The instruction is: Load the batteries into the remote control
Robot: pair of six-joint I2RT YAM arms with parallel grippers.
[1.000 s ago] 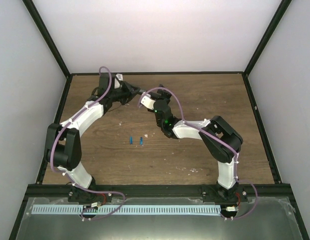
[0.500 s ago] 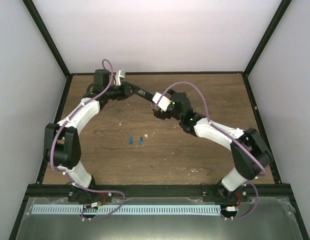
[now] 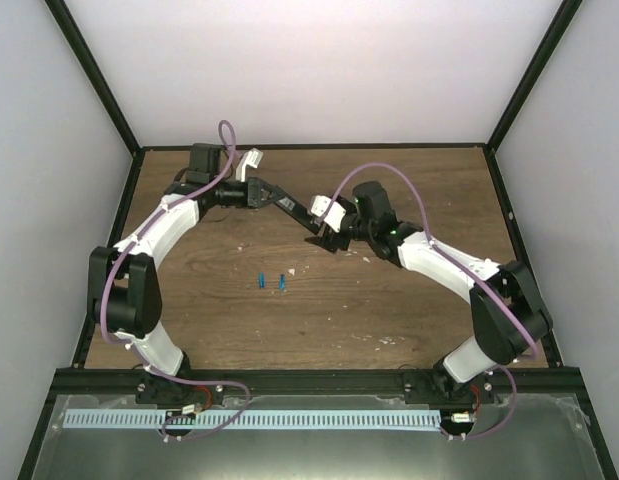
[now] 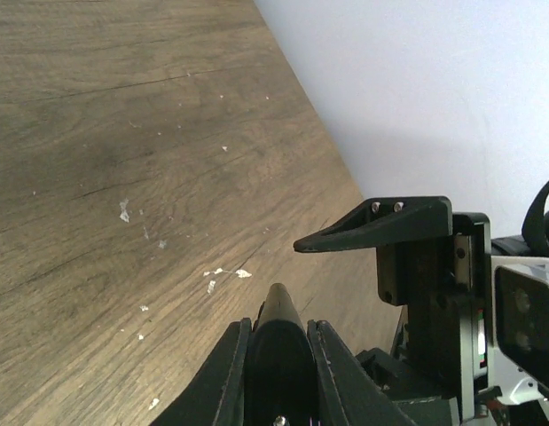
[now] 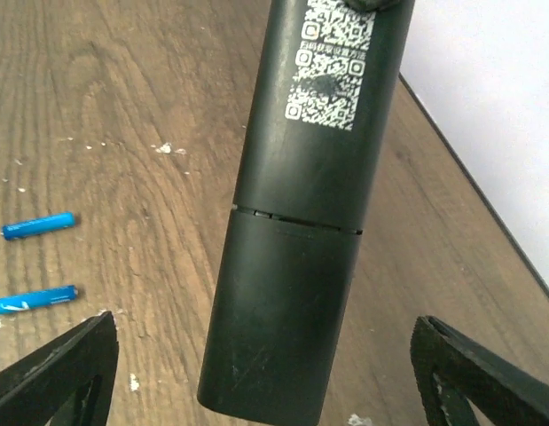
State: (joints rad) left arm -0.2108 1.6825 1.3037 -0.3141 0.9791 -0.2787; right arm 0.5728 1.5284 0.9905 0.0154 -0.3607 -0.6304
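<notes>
Two batteries (image 3: 282, 280) lie side by side on the bare table (image 3: 409, 300), nearest the arm bases and roughly midway between the arms, neither one touched. Beyond them, well apart and raised off the wood, the remote control (image 3: 294, 203) hangs in the left gripper (image 3: 253, 190), whose fingers are clamped together on one end of it. The free end points at the right gripper (image 3: 317, 225), which stands wide apart on either side of that end without touching it. In the right wrist view a seam crosses the bar below the QR label (image 5: 332, 58). The section under the seam looks like the cover (image 5: 287, 328), in place, so the slot is probably not yet exposed. Risks from here:

- The bar is held at one end only, so a squeeze or pull on the far end may lever it and twist it in the left fingers, or work it loose and drop it.
- If the right jaws close off-centre, they may skid on the smooth black face instead of gripping the cover.
- A dropped bar or cover could land near the batteries, which are thin, round and likely to roll.
- Both wrists sit close together at the far side of the table, so a careless approach could knock one gripper into the other.
</notes>
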